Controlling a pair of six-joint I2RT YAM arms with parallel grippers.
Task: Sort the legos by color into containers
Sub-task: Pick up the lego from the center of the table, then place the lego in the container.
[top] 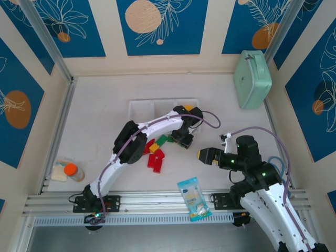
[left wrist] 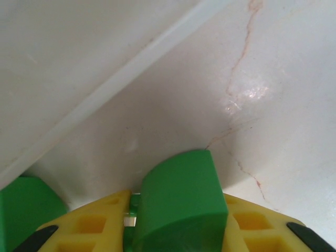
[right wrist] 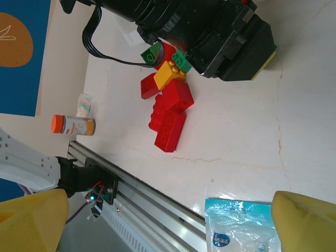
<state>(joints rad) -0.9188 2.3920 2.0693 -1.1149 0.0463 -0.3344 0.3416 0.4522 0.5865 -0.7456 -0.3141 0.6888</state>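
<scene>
Two green bricks, left gripper (left wrist: 177, 223)

Its fingers squeeze one green brick (left wrist: 181, 184); the second green brick (left wrist: 23, 207) sits beside. One yellow brick (right wrist: 168, 73) and about three red bricks (right wrist: 170, 105) lie nearby. Right gripper (top: 206, 156) gapes wide. Three bins (top: 139, 107) stand behind.

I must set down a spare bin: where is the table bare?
Bare table lies left of the white bins, beyond the orange-capped bottle, and between the bins and the mint-green case. The centre is crowded: the legos, with the snack packet nearby.
</scene>
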